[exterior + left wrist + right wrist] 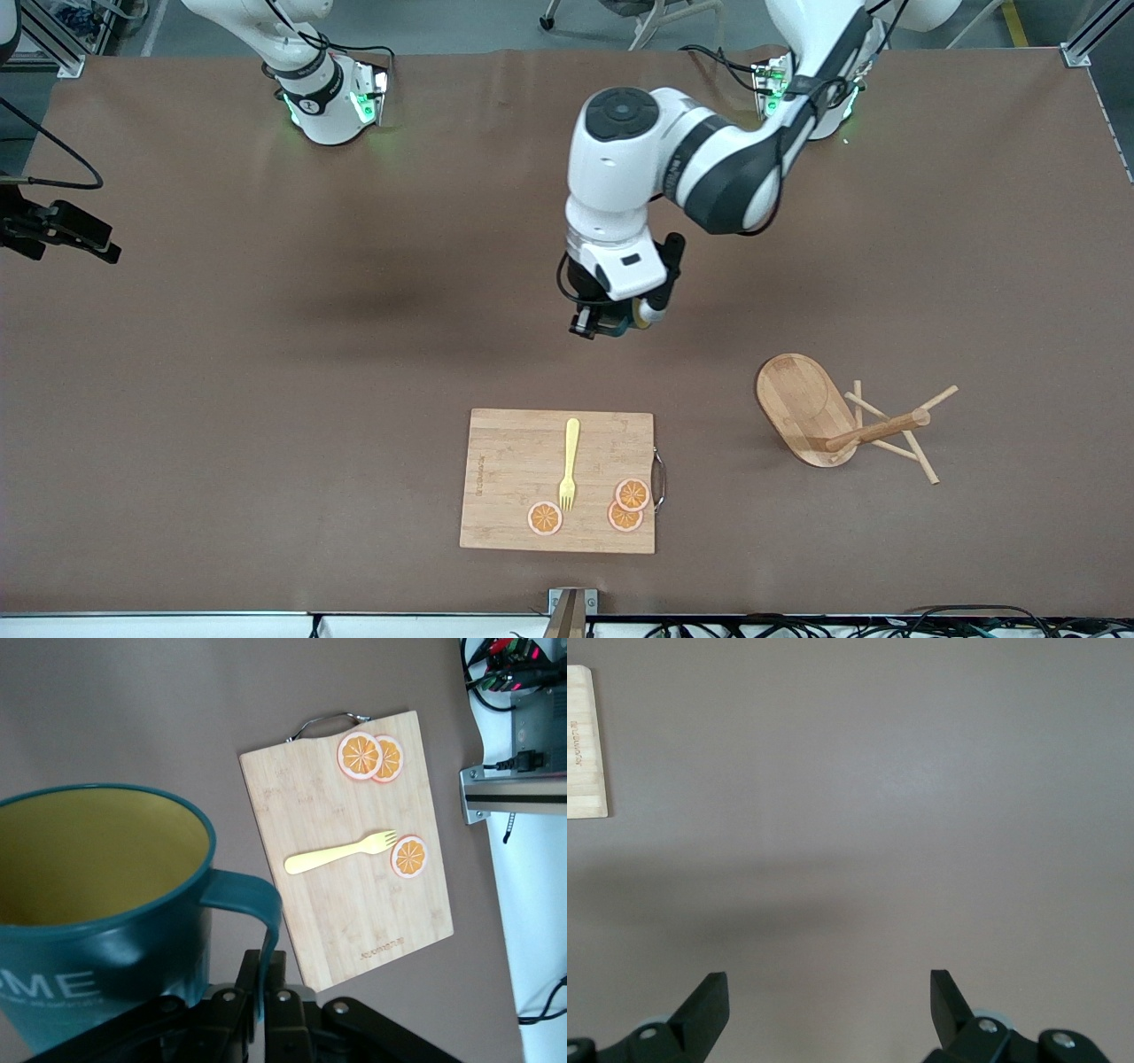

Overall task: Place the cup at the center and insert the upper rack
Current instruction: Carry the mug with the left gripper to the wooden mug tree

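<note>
Nearest the camera, a board (557, 479) is lying on the surface (266, 399). Over the middle, the left hand (605, 324) is clamping the cup (106, 904) by its handle. Toward the left arm's end, the rack (842, 421) is standing upright. Waiting, the right hand (828, 1010) is gaping apart.

Cutting board (514, 478) holds yellow fork (569, 465); three orange slices (625, 505) beside it

Both arms are showing glossy white shells with dark grey joint bands and black cables running along them; green lights are glowing at each base. The left gripper (605, 326) is wearing a white housing over black jaws. The right gripper (829, 992) is showing black fingers (704, 1003) with silver screws.
</note>
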